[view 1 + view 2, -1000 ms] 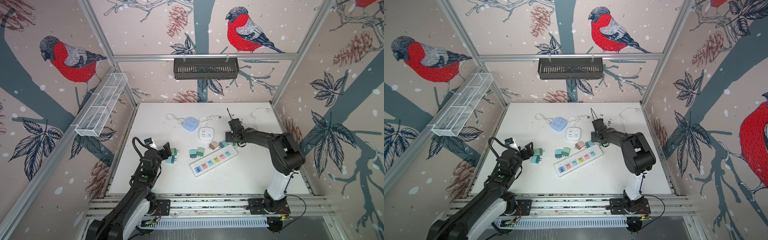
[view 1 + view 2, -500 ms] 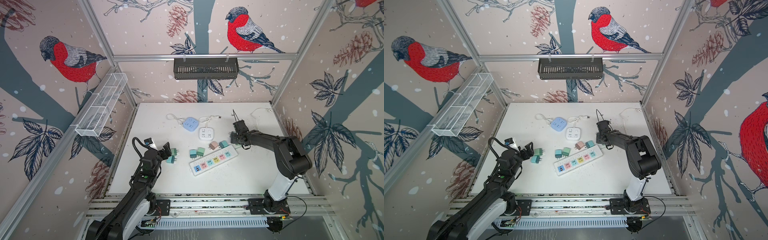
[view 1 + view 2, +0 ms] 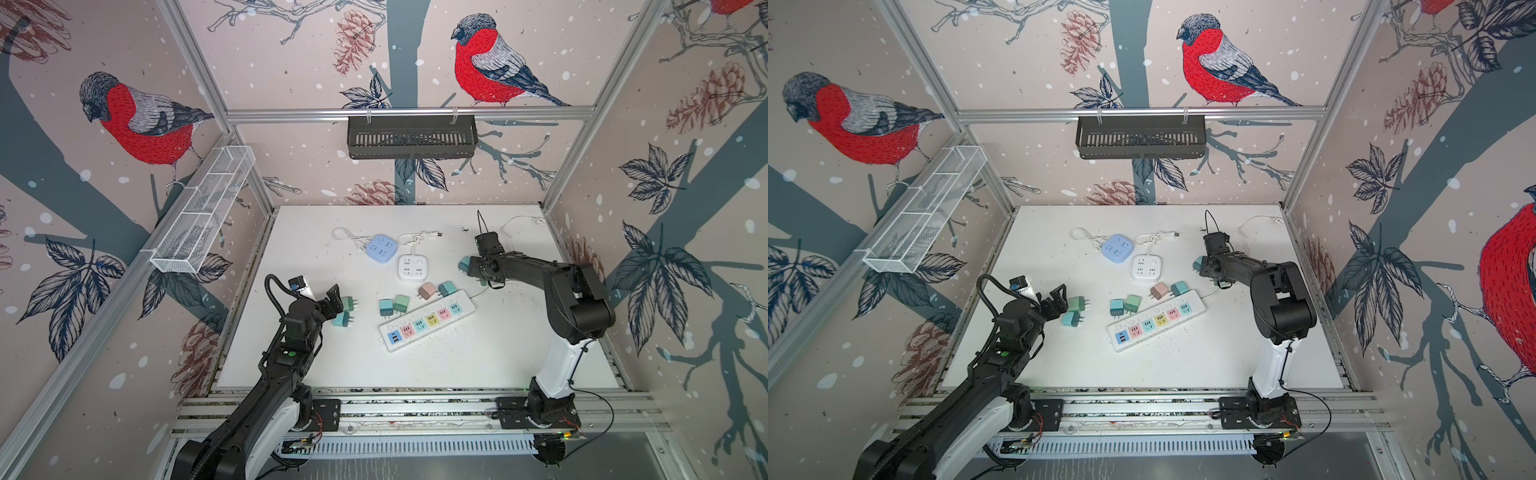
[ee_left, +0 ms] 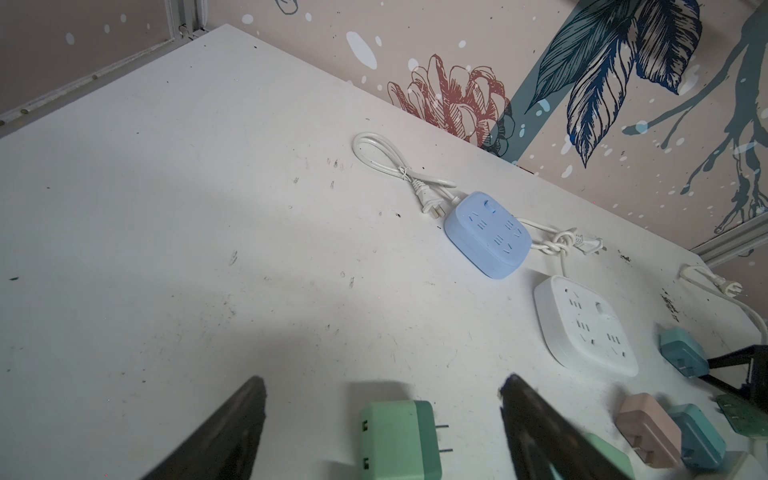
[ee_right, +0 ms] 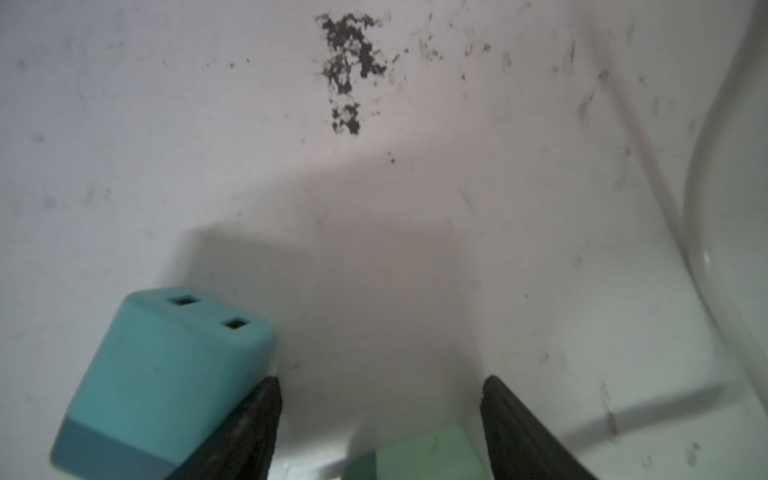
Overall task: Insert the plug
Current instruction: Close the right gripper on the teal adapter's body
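Note:
The long white power strip (image 3: 428, 320) (image 3: 1156, 322) with coloured sockets lies mid-table. A green plug (image 4: 395, 440) (image 3: 351, 303) lies on its side between the spread fingers of my left gripper (image 4: 382, 382) (image 3: 336, 305), which is open and not touching it. A teal plug (image 3: 343, 320) lies just beside. My right gripper (image 5: 382, 380) (image 3: 476, 272) is open and low over the table, right of the strip's far end. A pale green plug (image 5: 424, 453) lies between its fingers, ungripped. A teal plug (image 5: 166, 374) (image 3: 464, 264) sits outside one finger (image 5: 249, 415).
A blue square socket block (image 3: 381, 248) and a white one (image 3: 413, 267) lie behind the strip with coiled cords. Pink (image 3: 427, 290), teal (image 3: 447, 287), blue-green (image 3: 385, 307) and green (image 3: 401, 303) plugs lie along the strip's far side. A white cord (image 5: 715, 208) runs close by the right gripper.
The right gripper has shifted slightly to the right, still over the plugs by the strip's far end, staying low over the table. The left arm has not moved.

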